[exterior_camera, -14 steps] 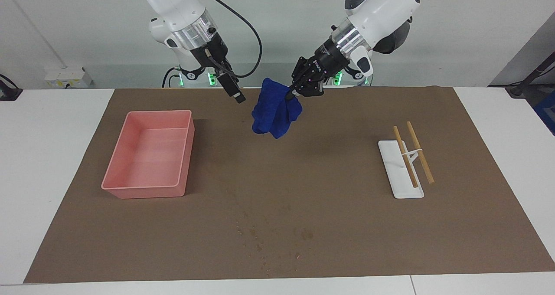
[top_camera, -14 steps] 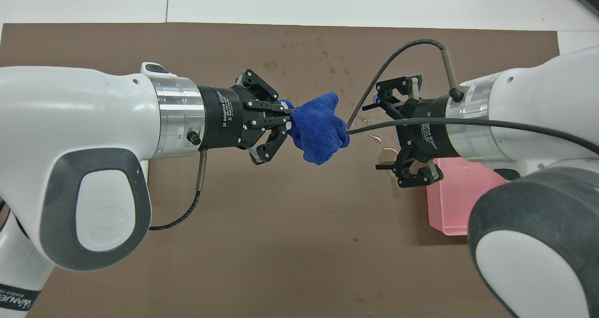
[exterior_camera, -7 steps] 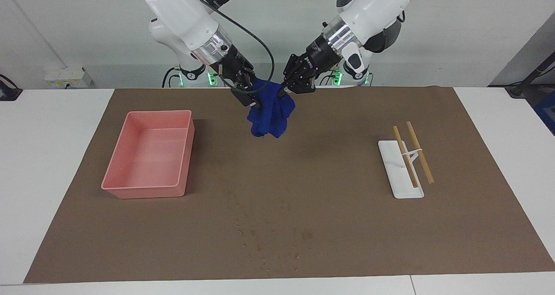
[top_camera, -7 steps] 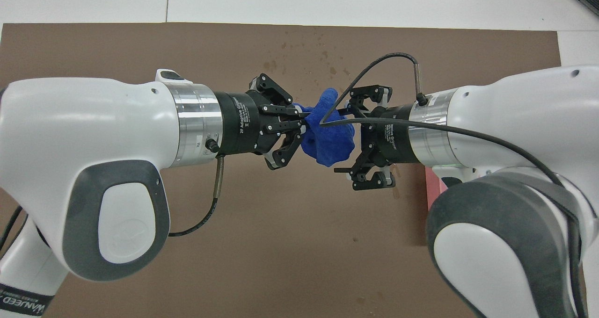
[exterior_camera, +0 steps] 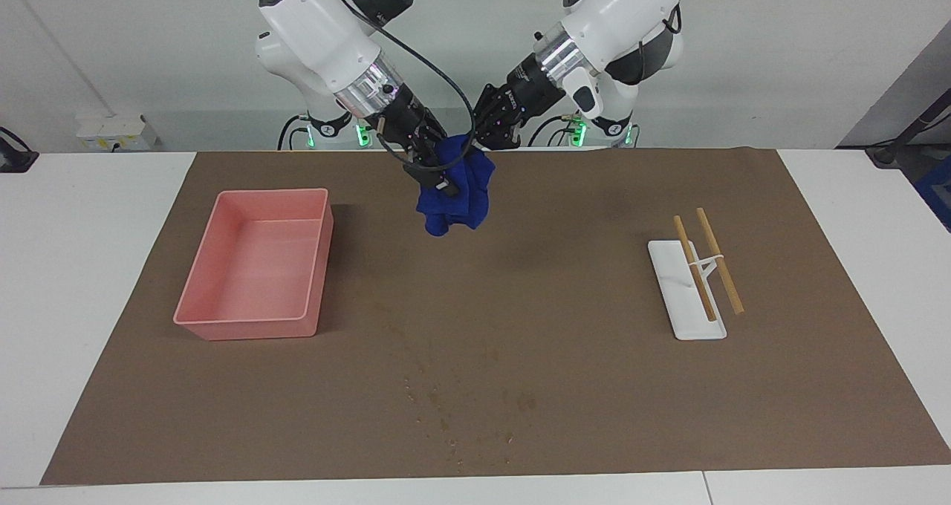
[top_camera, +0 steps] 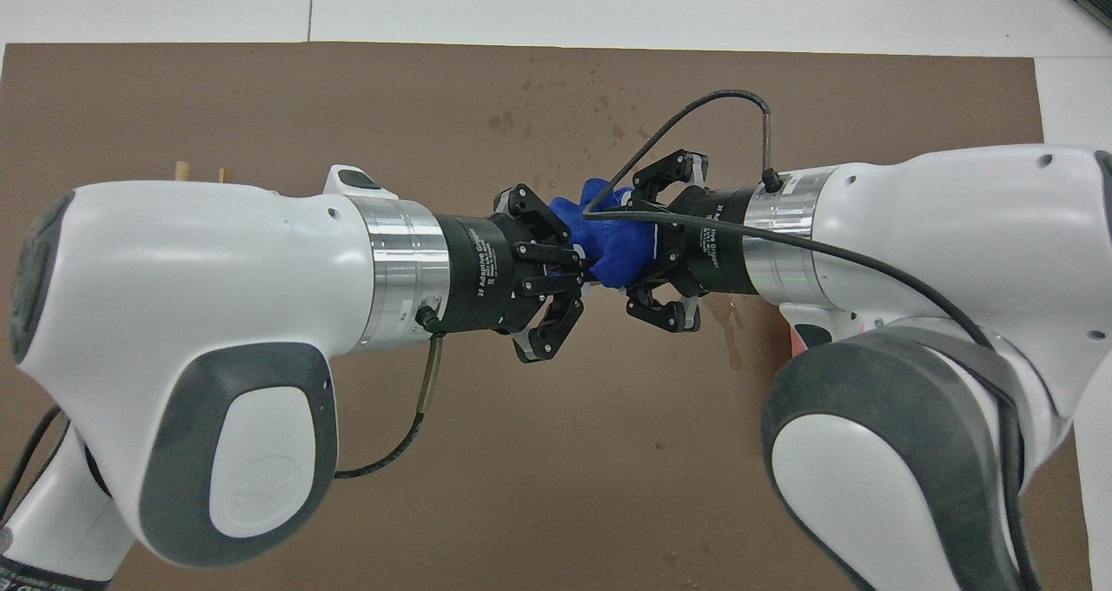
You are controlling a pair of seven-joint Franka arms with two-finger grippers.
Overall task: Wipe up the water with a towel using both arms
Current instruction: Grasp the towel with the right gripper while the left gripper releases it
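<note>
A crumpled blue towel (exterior_camera: pixel 455 197) hangs in the air between my two grippers, over the brown mat (exterior_camera: pixel 565 356) at the robots' edge of the table. It also shows in the overhead view (top_camera: pixel 612 248). My left gripper (exterior_camera: pixel 475 145) (top_camera: pixel 584 265) is shut on one side of the towel. My right gripper (exterior_camera: pixel 444 182) (top_camera: pixel 641 243) is closing on the towel from the opposite side. Small water drops (exterior_camera: pixel 446 408) (top_camera: pixel 599 104) lie on the mat far from the robots. A wet streak (top_camera: pixel 728 339) lies under the right gripper.
A pink bin (exterior_camera: pixel 223 325) stands toward the right arm's end of the table. A white stand (exterior_camera: pixel 687 319) with two wooden sticks (exterior_camera: pixel 719 264) lies toward the left arm's end.
My right gripper has moved in from beside the towel and is closing on it. Both grippers have come closer together, and the towel has moved a little toward the right arm's end.
</note>
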